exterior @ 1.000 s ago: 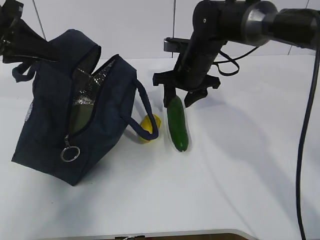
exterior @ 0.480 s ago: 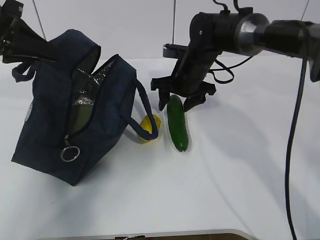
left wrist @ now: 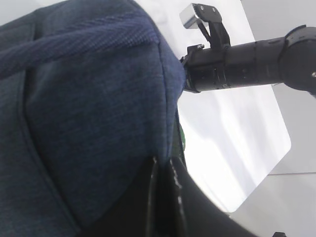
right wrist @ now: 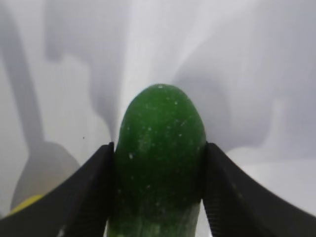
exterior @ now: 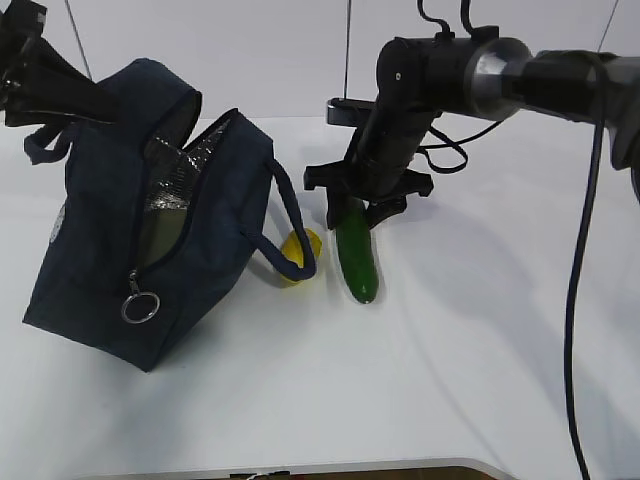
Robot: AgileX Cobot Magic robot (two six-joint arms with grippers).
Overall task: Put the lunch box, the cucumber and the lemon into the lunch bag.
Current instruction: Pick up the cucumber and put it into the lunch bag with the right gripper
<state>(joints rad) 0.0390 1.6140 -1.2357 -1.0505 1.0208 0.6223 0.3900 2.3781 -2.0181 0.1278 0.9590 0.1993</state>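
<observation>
From my station I see the bag standing tilted on the left of the white surface, its top zipper open so the foil lining shows, the ring pull hanging low on its front. My left fingers are pressed together on the bag's navy fabric at the upper left, pinching it (the wrist view is almost filled by cloth, with the other arm visible beyond it). Something pale green sits inside the opening below the foil, but I cannot tell whether it is the box. The lemon lies on the surface just beside the bag's right side, partly behind one loop handle. The cucumber lies a little to the right of the lemon, lengthwise toward me, resting on the surface. My right fingers are down over its far end, one on either side; in the right wrist view both dark pads touch the flanks of the cucumber, so they are closed on it. The lemon peeks in at that view's lower left corner.
</observation>
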